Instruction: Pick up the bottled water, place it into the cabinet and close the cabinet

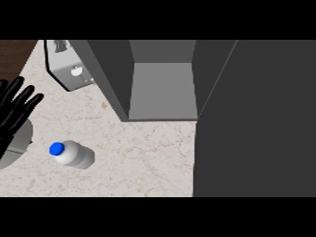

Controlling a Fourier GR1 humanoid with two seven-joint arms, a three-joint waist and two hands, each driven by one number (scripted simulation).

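Standing upright on the pale veined marble-look counter (140, 157), in front of and to the left of the open dark grey cabinet (161, 88): a small white plastic bottle of water with a round blue cap (70, 153), seen almost straight from above. Squat and cylindrical, smooth-sided, cap facing up, nothing touching it. Likely light and fairly stiff, though a smooth round wall of this kind could slip or roll if tipped; best taken around the middle of the body, below the cap, thumb on one side and fingers on the other. Farther left of the cabinet, at the counter's edge, the black left hand (6, 115), fingers straight and spread, pointing up, holding nothing, well apart from the bottle. Right hand nowhere in view. Inside the cabinet, a bare grey shelf floor, its opening facing the bottle; a wide dark panel (263, 120) to the cabinet's right, probably the swung-open door, though hard to tell. Just left of the cabinet's back corner, a grey metallic fixture (71, 69), purpose unclear. Pick-up not yet begun.
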